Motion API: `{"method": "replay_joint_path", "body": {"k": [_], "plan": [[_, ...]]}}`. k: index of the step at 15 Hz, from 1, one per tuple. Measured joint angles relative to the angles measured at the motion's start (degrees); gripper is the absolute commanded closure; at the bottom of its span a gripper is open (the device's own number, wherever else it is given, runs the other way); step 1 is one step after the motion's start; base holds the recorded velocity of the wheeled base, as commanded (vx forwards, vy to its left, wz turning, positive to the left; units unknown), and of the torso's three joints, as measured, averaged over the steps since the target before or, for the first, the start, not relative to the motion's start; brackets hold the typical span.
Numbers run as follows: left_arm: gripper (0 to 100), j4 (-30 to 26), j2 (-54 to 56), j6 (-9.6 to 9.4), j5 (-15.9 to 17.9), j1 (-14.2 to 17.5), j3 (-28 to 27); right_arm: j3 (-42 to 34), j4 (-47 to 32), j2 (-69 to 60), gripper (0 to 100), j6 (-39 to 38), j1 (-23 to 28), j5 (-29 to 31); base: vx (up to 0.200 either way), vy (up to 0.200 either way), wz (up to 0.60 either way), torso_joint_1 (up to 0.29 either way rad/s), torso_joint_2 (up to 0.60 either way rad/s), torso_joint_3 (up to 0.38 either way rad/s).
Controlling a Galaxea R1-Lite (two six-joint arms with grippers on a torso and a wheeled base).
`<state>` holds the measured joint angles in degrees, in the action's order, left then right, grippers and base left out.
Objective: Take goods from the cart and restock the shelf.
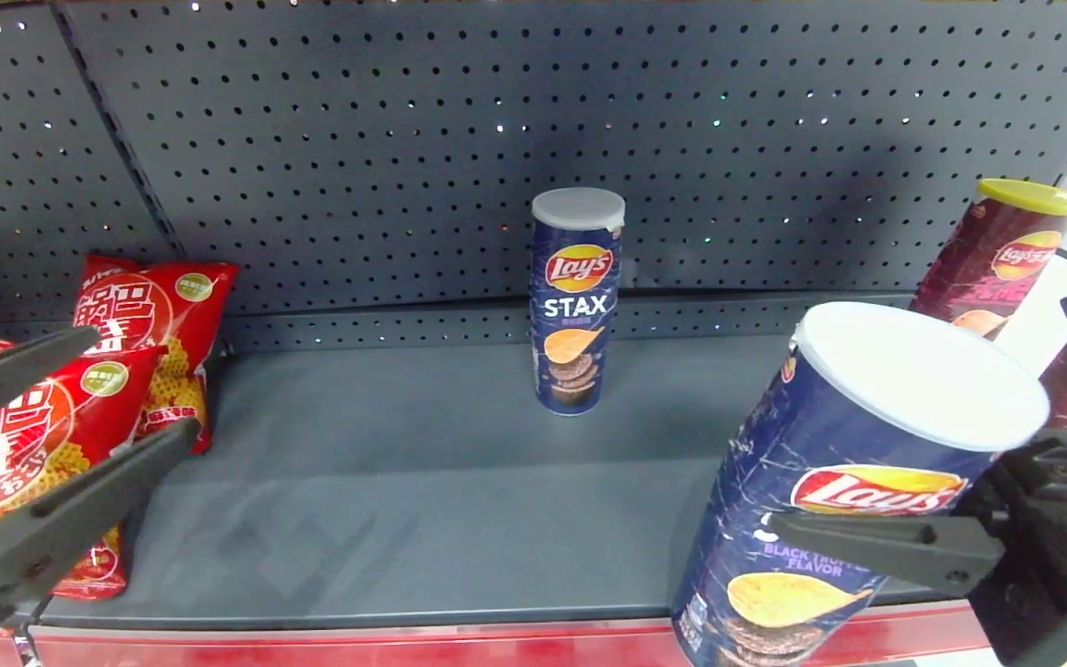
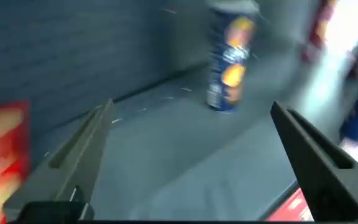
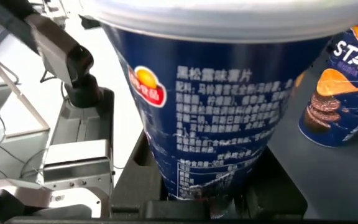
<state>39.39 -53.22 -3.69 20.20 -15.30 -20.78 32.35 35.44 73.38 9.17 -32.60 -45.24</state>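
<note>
Two states: left fingers (image 1: 70,514) spread wide apart; right fingers (image 1: 885,548) clamp the tilted blue chip can (image 1: 774,519).

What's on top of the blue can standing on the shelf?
A grey lid caps the blue can. The lid hides whatever is inside.

Even, moderately bright indoor light falls on the grey shelf (image 1: 422,482). A soft, broad shadow darkens the pegboard (image 1: 311,139) behind the standing can (image 1: 577,301). White glare washes out the right edge, beside the held can (image 1: 821,519). Straight lines bow near the head view's corners. The left wrist view is smeared with blur.
</note>
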Motion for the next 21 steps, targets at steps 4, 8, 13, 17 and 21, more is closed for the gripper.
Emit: {"method": "replay_joint_path", "body": {"k": [4,8,13,17,21], "plan": [[0,7.8,-22.3,-7.06,14.2,2.5,-11.8,2.0,0.0,0.2,100,-1.5,0.0,0.3,0.0,0.0,0.0,0.0,0.0,0.0],[0,11.8,-38.2,-8.42,16.9,0.5,-23.2,1.1,0.0,0.4,100,-1.6,0.0,0.7,0.0,0.0,0.0,0.0,0.0,0.0],[0,15.0,-49.7,-6.78,17.9,-5.7,-30.6,0.0,0.0,0.5,100,-1.7,1.5,1.2,0.0,0.0,0.0,0.0,0.0,0.0],[0,15.9,-54.5,-5.41,18.2,-6.1,-33.8,0.2,0.0,1.0,100,-1.6,2.0,1.3,0.0,0.0,0.0,0.0,0.0,0.0],[0,16.2,-57.7,-4.71,19.4,-6.8,-36.2,0.2,0.0,1.8,100,-1.6,2.1,1.3,0.0,0.0,0.0,0.0,0.0,0.0]]}}
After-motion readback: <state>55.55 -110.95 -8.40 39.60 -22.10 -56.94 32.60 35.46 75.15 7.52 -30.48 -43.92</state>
